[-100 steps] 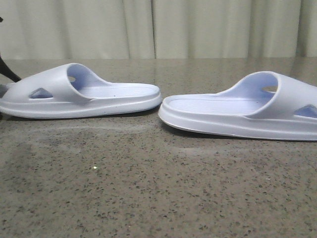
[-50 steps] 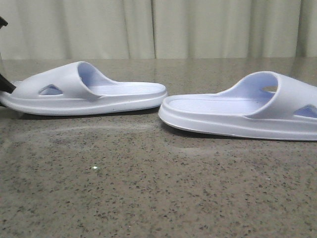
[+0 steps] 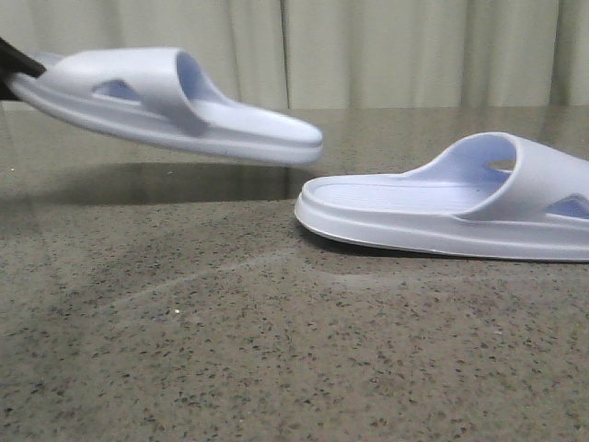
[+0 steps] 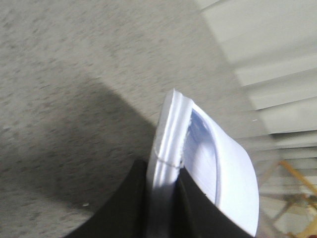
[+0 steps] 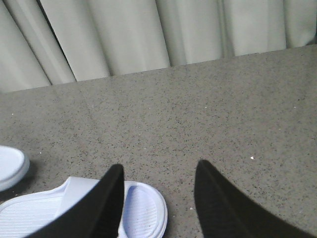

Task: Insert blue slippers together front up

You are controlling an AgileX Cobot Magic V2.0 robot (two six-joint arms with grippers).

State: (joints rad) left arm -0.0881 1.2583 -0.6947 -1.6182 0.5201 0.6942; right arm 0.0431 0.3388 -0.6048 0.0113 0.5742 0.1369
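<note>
Two pale blue slippers show in the front view. One slipper (image 3: 175,101) hangs above the table at the left, its free end tilted slightly down toward the middle. My left gripper (image 3: 14,60) holds its far left end. In the left wrist view the left gripper (image 4: 162,168) is shut on the sole edge of that slipper (image 4: 223,163). The other slipper (image 3: 442,207) rests flat on the table at the right. My right gripper (image 5: 160,166) is open just above the rounded end of this slipper (image 5: 143,213), touching nothing.
A speckled grey-brown stone tabletop (image 3: 276,350) carries the slippers. Pale curtains (image 3: 368,51) hang behind its far edge. An end of the lifted slipper (image 5: 11,166) shows at the edge of the right wrist view.
The left slipper slid right on the table, then rose off it in my left gripper and now hangs tilted. The right slipper has not moved.
</note>
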